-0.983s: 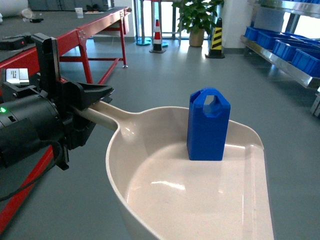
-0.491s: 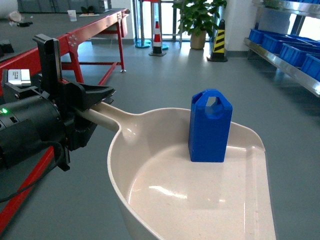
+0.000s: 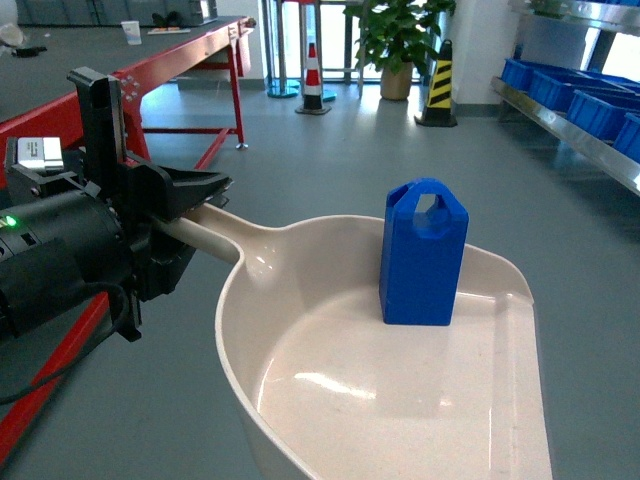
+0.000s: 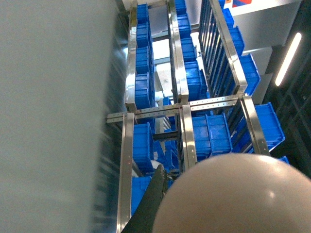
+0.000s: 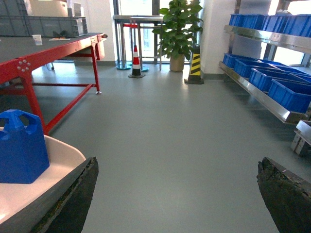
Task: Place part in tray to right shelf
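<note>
Jaws of the left gripper (image 3: 195, 195) clamp the tray (image 3: 400, 400) by its handle to carry it level, so the part (image 3: 423, 254) stands upright by the tray's back rim, while the right gripper (image 5: 177, 194) is spread, empty.

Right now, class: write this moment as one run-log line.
left gripper: shut on tray handle | tray: held above floor | part: upright in tray | right gripper: open, empty
</note>
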Robot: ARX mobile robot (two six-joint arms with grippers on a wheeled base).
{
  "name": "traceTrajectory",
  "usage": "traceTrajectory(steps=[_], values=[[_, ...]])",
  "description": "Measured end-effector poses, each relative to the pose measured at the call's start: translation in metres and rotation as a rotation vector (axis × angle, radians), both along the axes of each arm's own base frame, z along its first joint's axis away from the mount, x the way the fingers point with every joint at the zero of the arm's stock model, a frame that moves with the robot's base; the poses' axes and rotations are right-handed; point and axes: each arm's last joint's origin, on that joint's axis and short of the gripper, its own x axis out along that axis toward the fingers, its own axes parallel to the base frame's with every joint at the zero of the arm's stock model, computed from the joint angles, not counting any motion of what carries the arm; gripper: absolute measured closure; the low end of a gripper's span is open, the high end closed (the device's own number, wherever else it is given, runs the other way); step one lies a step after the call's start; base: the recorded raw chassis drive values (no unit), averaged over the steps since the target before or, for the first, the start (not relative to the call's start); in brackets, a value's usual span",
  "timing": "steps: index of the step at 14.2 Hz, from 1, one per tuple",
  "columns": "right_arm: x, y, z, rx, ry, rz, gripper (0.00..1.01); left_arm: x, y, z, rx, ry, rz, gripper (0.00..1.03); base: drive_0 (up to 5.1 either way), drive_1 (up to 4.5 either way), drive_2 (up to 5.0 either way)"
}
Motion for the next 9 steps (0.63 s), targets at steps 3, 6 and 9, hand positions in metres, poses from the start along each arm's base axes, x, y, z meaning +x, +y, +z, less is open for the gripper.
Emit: traceTrajectory(steps=[3,6,9], values=[[-0.0001,0.0000,0.0003,0.000,-0.003,0.000,0.03,0.0000,0.0000,0.0000,0.000,0.000,0.002,0.90,0.1,4.17,-4.0],[-0.0001,0.0000,0.0002,0.000,-0.002,0.000,0.03,-0.0001,0.0000,-0.0005,0.001,0.004,0.000,0.90,0.1,4.17,-4.0],[-0.0001,0.0000,0.0001,0.000,-0.001,0.000,0.03,0.0002,0.0000,0.0003,-0.001,-0.001,0.002,0.90,0.0,4.09,-4.1]])
